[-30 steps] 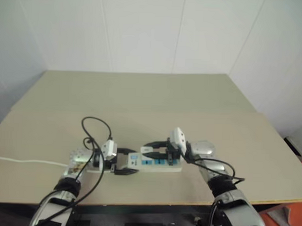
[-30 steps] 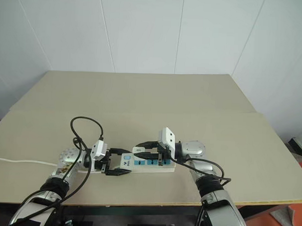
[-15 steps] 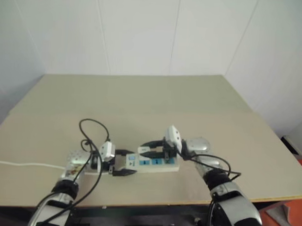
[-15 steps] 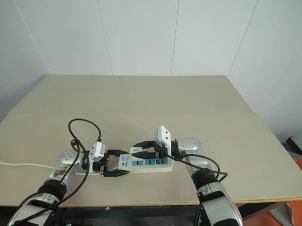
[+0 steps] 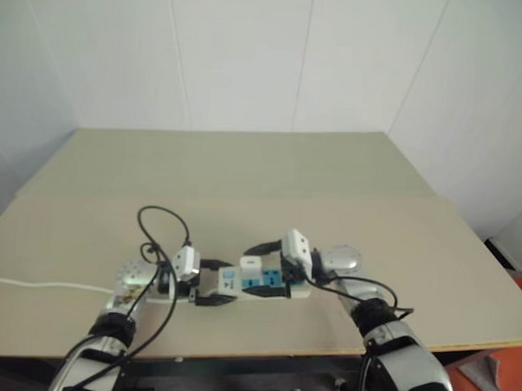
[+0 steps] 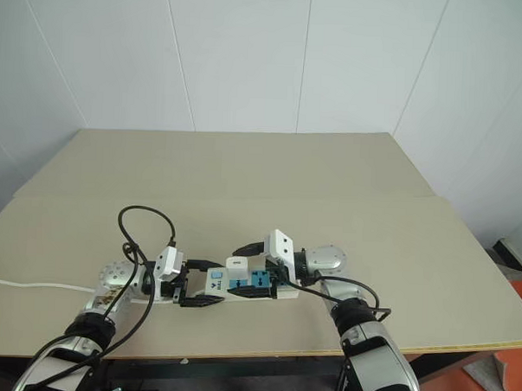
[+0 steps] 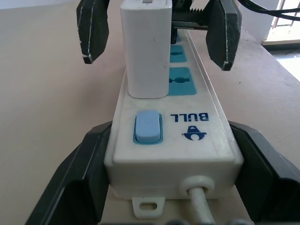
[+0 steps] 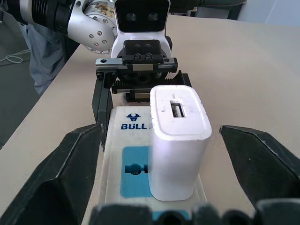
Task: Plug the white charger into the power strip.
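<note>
Charger (image 8: 179, 145) seated upright in power strip (image 7: 171, 145), near the surface's (image 6: 348, 191) front edge.
Right hand (image 6: 256, 266) stands wide, fingers clear either side of it; left hand (image 6: 203, 284) clasps the strip's cord end.

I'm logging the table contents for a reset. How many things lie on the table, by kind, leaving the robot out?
Long cream-white plastic power strip with blue sockets: 1
Small white boxy charger, standing in the strip's socket nearest the blue switch: 1
Total: 2
</note>
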Available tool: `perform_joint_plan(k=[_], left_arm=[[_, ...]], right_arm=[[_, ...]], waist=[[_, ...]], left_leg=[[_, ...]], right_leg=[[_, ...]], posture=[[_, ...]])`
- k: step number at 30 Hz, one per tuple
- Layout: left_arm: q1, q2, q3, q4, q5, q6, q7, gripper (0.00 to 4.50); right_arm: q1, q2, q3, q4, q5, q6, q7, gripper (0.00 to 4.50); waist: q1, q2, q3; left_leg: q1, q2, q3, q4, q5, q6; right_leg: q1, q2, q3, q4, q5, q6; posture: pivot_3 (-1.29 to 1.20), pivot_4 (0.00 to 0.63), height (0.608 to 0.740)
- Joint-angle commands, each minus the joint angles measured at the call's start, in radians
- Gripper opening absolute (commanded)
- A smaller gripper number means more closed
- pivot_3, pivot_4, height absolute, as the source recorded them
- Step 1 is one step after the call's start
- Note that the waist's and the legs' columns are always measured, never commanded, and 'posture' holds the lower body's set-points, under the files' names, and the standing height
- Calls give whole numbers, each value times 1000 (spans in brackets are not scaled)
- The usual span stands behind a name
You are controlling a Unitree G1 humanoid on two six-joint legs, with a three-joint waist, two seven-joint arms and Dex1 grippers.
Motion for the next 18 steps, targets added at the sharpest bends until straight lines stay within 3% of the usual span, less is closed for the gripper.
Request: perform_joint_plan(k=[1, 4, 8, 14, 18], left_arm=[[-12, -11, -31, 2, 44, -8, -1, 3277], [-29, -9, -24, 3, 17, 118, -18, 3277], [-36, -11, -20, -19, 8, 191, -33, 4483], [-27, 12, 38, -137, -86, 307, -79, 4483], [2, 68, 84, -300, -191, 450, -118, 4483]], right_arm=[[43, -3, 40, 50, -54, 33, 7, 4490], [44, -8, 37, 43, -51, 34, 9, 4490], [50, -15, 36, 30, -49, 30, 12, 4500], [70, -38, 19, -41, -17, 46, 34, 4500], [90, -104, -43, -207, 68, 108, 60, 4500]], waist=[[2, 0, 0], [5, -1, 0], [2, -1, 0], [5, -2, 2], [7, -2, 9]], left_leg=[[0, 0, 0, 0, 0, 0], [0, 0, 0, 0, 0, 0], [-2, 0, 0, 0, 0, 0], [-4, 0, -1, -1, 0, 0], [-9, 0, -1, -1, 0, 0]], right_leg=[[0, 0, 0, 0, 0, 0], [0, 0, 0, 0, 0, 0], [-1, 0, 0, -1, -1, 1], [-3, 0, -1, -1, -1, 0], [-7, 0, -1, -1, 0, 0]], posture=[[0, 150, 740], [0, 150, 740], [0, 150, 740], [0, 150, 740], [0, 150, 740]])
